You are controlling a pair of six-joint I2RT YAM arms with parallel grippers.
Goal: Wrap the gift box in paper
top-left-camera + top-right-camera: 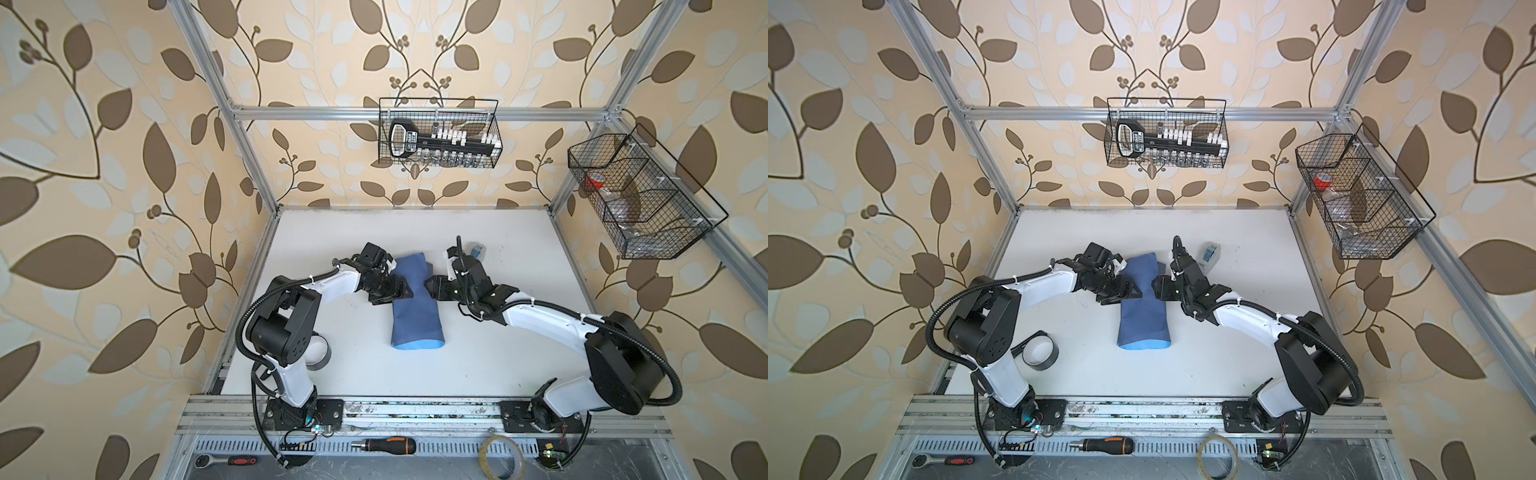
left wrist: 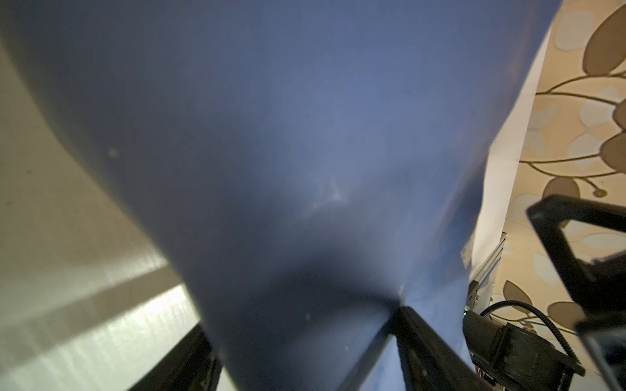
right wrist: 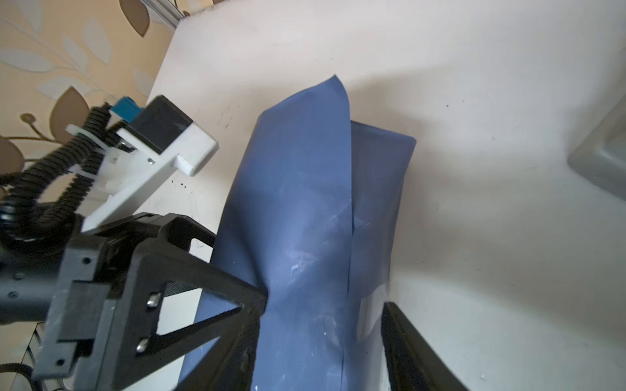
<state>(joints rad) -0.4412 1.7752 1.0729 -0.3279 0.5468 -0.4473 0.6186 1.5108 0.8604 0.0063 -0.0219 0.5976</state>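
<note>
Tabletop [image 1: 478, 365]: white and flat. The wrapped bundle lies at its middle, between the two arms.
Paper [image 1: 415, 307]: rolled into a loose tube that runs from the far side toward the near edge, dusky face outward. The light-blue face shows at the open near end, and the tube is pinched to a waist where the claws meet it.
Paper handling: probably light, thin and limp. It creases wherever a tip presses and springs open if let go. It is best taken at the overlapping seam or at an end flap, pressed against something firm.
Side basket [image 1: 660, 243]: a wire basket in compartments, hung at the right. A red roll [image 1: 1322, 180] sits in the far compartment and clear, indistinct bits in the others.
Back basket [image 1: 438, 99]: a wire basket on the rear rail, holding a black tool rack [image 1: 440, 141] with white pieces.
Gift box: not visible, presumably inside the tube. A rigid box would give the paper something firm to be pressed against.
Left claw [image 1: 405, 291]: jaws wide with the tube filling the gap. One tip dents the paper, which reads as a loose hold on it.
Right claw [image 1: 430, 286]: jaws parted to either side of the tube's other edge, nothing visibly clamped.
</note>
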